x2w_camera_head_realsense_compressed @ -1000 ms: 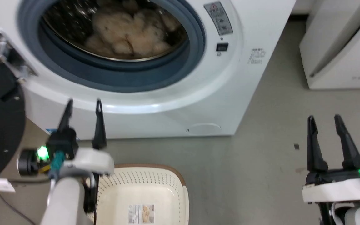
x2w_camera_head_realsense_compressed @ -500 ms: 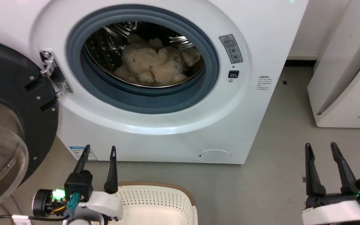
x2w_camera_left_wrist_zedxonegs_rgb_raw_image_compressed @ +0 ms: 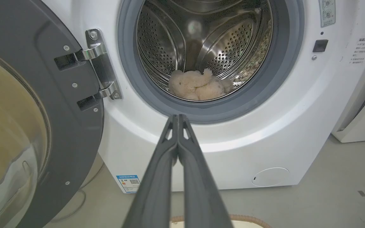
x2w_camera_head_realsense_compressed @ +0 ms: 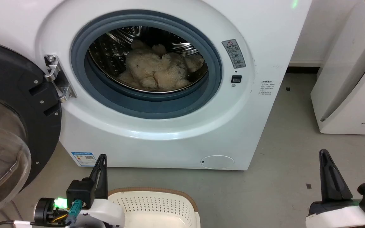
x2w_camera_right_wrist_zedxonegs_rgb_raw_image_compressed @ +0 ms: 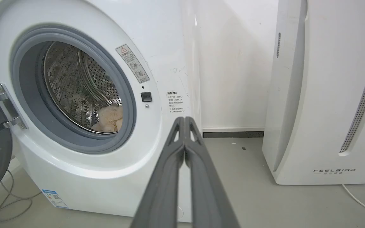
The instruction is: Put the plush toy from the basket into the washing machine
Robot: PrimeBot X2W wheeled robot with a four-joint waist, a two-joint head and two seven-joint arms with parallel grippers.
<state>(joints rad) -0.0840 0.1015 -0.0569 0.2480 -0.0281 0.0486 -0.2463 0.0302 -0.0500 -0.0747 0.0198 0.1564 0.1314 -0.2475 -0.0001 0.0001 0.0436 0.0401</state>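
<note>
Now, plush toy [x2w_camera_head_realsense_compressed: 157,71]: soft, light, I reckon; grab a limb.
Left tool [x2w_camera_left_wrist_zedxonegs_rgb_raw_image_compressed: 177,117]: closed, empty.
Right tool [x2w_camera_right_wrist_zedxonegs_rgb_raw_image_compressed: 184,118]: closed, empty.

Premises: a laundry or utility area, plain and unfurnished. A white front-loading washing machine [x2w_camera_head_realsense_compressed: 157,133] stands directly on a bare grey floor [x2w_camera_head_realsense_compressed: 280,183], its door [x2w_camera_head_realsense_compressed: 14,95] open. A laundry basket [x2w_camera_head_realsense_compressed: 157,199] sits before it. Behind are a blank white wall [x2w_camera_right_wrist_zedxonegs_rgb_raw_image_compressed: 233,63] and a dark skirting [x2w_camera_right_wrist_zedxonegs_rgb_raw_image_compressed: 233,134]. A tall white appliance [x2w_camera_right_wrist_zedxonegs_rgb_raw_image_compressed: 325,95] stands alongside. A loose cable [x2w_camera_right_wrist_zedxonegs_rgb_raw_image_compressed: 358,198] trails over the floor.
</note>
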